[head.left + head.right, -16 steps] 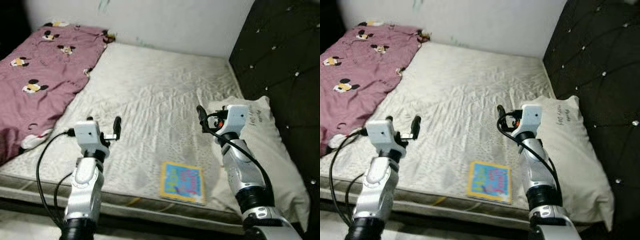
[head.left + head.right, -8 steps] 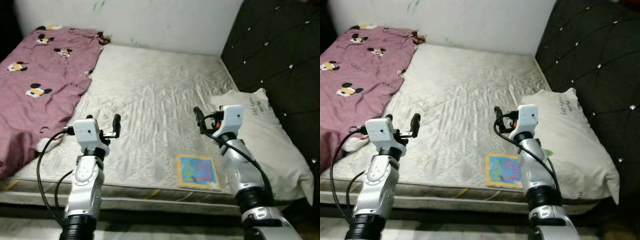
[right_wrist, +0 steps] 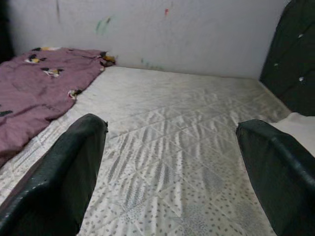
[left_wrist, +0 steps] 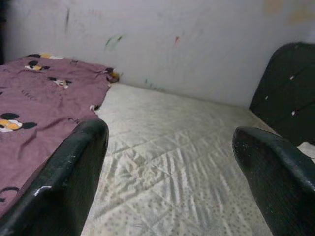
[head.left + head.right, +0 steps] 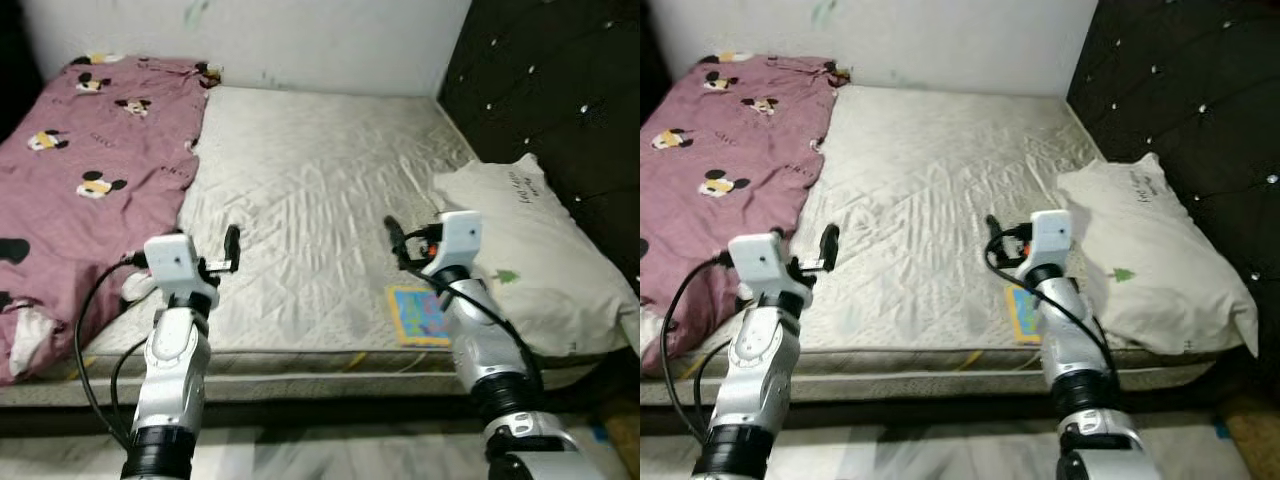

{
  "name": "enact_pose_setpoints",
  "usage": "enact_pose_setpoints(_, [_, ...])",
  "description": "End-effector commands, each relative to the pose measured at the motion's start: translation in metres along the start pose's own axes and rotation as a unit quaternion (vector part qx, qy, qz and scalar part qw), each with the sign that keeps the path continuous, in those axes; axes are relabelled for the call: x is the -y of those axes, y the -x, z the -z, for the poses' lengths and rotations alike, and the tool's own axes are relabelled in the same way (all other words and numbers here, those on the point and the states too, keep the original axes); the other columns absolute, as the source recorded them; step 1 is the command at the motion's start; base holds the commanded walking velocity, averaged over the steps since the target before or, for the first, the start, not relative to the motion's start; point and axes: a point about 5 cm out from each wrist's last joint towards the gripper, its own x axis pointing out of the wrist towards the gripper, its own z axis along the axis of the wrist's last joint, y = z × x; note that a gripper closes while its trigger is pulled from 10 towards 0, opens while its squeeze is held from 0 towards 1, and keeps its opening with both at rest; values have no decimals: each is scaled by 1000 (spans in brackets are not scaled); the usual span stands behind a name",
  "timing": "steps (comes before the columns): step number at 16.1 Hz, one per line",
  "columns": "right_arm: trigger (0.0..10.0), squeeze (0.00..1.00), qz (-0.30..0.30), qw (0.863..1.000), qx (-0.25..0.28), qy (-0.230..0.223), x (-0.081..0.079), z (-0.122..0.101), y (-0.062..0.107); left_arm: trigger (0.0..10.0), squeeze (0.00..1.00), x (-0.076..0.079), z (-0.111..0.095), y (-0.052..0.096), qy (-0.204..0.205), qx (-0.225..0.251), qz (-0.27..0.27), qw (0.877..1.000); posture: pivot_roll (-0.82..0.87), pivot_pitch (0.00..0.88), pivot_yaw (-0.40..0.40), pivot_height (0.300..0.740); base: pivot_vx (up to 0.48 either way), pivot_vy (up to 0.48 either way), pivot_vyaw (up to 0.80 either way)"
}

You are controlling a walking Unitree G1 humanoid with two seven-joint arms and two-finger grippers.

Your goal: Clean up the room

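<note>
Both jaws stand wide and hold nothing; each wrist view shows two black fingers far apart with bare mattress between them.

Item, left gripper [image 5: 232, 247]: I hold it raised over the near left part of the mattress [image 5: 310, 190], close to the edge of the blanket [image 5: 80, 170]. Its fingers [image 4: 64, 182] point toward the far wall [image 5: 300, 40].

Item, right gripper [image 5: 393, 238]: raised over the near right part of the mattress, just left of the pillow [image 5: 520, 260] and above the book.

Item, book [image 5: 415, 315]: bright, blue with a yellow border, flat on the mattress near its front edge, just beside the pillow and partly hidden by my right arm.

Item, blanket: maroon with a cartoon mouse print, rumpled, covering the left side of the bed and hanging over the near left corner.

Item, pillow: off-white, small green mark and dark lettering, lying at the right side against the headboard [image 5: 540, 90].

Item, headboard: dark, tufted, with shiny studs, along the right side.

Item, wall: pale, with a few small coloured marks.
</note>
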Motion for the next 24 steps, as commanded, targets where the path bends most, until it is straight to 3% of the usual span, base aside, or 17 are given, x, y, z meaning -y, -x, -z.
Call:
enact_pose_setpoints(1, [10000, 0, -13, 1000, 13, -1, -9, -8, -5, 10000, 0, -5, -1, 0, -1, 1, -6, 1000, -48, 46, -100, 740, 0, 480, 0])
enact_pose_setpoints(3, [10000, 0, -14, 1000, 13, -2, -9, -7, -6, 10000, 0, -5, -2, 0, 4, 4, -7, 1000, -47, 46, -99, 740, 0, 480, 0])
enact_pose_setpoints(9, [10000, 0, -14, 1000, 11, 0, -10, -6, -6, 10000, 0, 0, -5, 2, 15, 18, 31, 999, -47, 48, -97, 740, 0, 0, 0])
enact_pose_setpoints(22, [10000, 0, -11, 1000, 10, 3, -9, -5, -5, 10000, 0, 4, -4, 1, 21, 14, 49, 998, -44, 34, -91, 740, 325, 0, 0])
enact_pose_setpoints(24, [10000, 0, -10, 1000, 9, 4, -8, -4, -5, 10000, 0, 5, 0, 0, 12, 1, 32, 999, -43, 33, -91, 740, 0, 0, 0])
